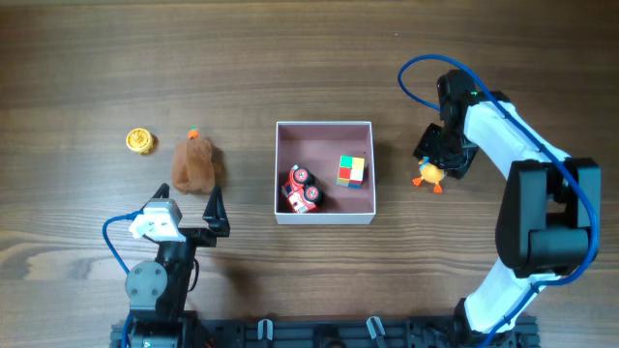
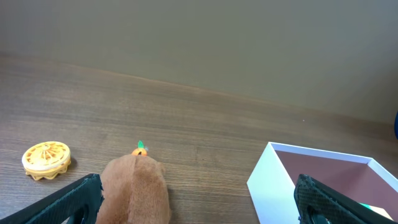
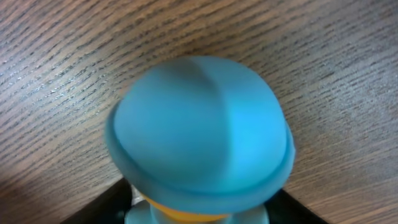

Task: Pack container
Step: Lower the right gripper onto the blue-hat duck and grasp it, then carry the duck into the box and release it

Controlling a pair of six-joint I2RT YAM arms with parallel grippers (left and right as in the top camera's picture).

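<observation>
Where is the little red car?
In the overhead view, the red car lies inside the container, near its front-left corner, just left of the cube.

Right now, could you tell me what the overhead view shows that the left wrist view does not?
Only overhead: the red toy car inside the container, and the duck toy at the right gripper. Only left wrist: the grey wall beyond the far edge of the table. Both: the yellow disc, the brown plush toy, the container and the open left gripper.
</observation>
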